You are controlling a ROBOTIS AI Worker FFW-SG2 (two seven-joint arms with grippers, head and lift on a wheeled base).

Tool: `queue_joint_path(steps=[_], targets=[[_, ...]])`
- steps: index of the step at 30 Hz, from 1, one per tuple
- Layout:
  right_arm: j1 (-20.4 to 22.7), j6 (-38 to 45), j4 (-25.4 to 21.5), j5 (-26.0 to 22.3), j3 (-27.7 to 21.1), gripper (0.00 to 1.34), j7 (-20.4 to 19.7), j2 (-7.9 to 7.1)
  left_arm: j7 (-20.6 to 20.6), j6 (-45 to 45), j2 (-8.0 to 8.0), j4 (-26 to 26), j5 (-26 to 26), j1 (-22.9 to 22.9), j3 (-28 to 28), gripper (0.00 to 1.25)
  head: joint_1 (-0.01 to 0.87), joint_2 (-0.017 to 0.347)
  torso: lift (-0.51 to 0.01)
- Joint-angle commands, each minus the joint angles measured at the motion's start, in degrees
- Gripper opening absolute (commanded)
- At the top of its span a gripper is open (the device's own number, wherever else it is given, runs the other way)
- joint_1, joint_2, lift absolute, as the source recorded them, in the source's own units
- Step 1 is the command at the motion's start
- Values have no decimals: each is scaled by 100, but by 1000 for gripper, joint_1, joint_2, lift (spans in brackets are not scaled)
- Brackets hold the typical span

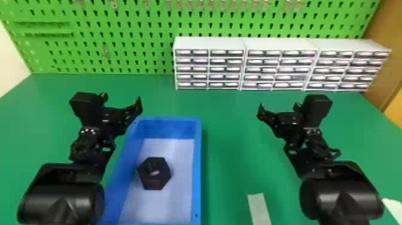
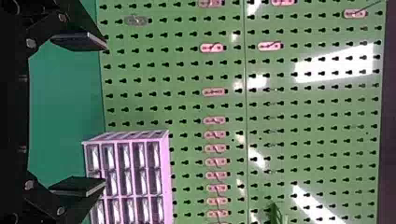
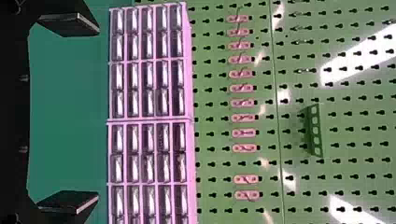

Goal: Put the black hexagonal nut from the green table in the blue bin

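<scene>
The black hexagonal nut point(image 1: 154, 181) lies flat on the floor of the blue bin point(image 1: 197, 167), nearer its left side. My left gripper point(image 1: 122, 101) is over the bin's far left corner, beyond the nut, holding nothing. In the left wrist view the left gripper point(image 2: 103, 114) has its two fingers wide apart. To the right of the bin, above the green table point(image 1: 230, 134), stands my right gripper point(image 1: 278, 108). The right wrist view shows the right gripper point(image 3: 97, 114) open, with nothing between its fingers.
White drawer cabinets point(image 1: 281, 68) line the table's back right, against a green pegboard point(image 1: 119, 27). A pale strip point(image 1: 259, 209) lies on the table right of the bin, and another pale piece point(image 1: 392, 209) is at the right edge.
</scene>
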Motion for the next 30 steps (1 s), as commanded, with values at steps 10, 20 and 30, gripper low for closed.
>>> queue_joint_path(steps=[10,20,30], targets=[[7,121,-170,154,-94,1269,-1,28,0,34,-18,-169,13,50,115,1005,686,52,-97],[-2,138,-170,233,-68,1269,-1,-16,9,148,-18,-239,-110,94,185,1005,686,52,-97],[-20,138,-170,365,-129,1269,-1,-51,17,192,-18,-239,-180,111,229,1006,686,52,-97]])
